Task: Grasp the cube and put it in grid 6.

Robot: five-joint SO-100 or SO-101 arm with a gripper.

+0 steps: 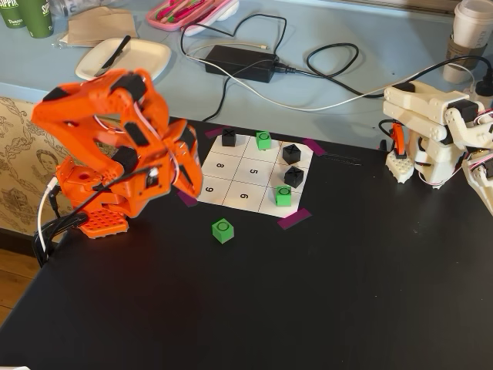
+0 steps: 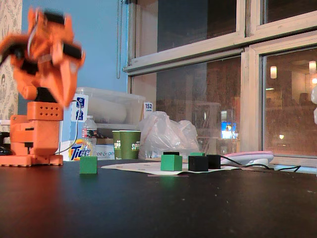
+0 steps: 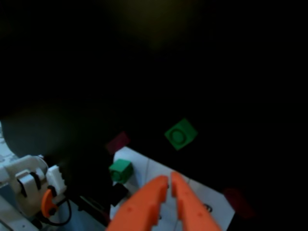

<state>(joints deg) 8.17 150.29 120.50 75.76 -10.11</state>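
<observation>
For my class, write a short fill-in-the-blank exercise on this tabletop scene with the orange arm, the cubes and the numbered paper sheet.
1. The green cube lying off the paper sheet rests on the ____ table.
2. The number of black cubes on the sheet is ____.
3. In the wrist view, the end effector is empty and its jaws are ____.
4. The idle second arm is coloured ____.

Missing words: black; three; shut; white

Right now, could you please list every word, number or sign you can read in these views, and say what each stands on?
"8", "5", "6", "9": paper grid sheet cells, in a fixed view.
Black circle outline: top of the green cube off the sheet.
"152": white card at the window, in a fixed view.
"Ti...", partly hidden: white box.
"SIPP...": green cups, cut off.
Remaining grid digits: covered or blurred.
</observation>
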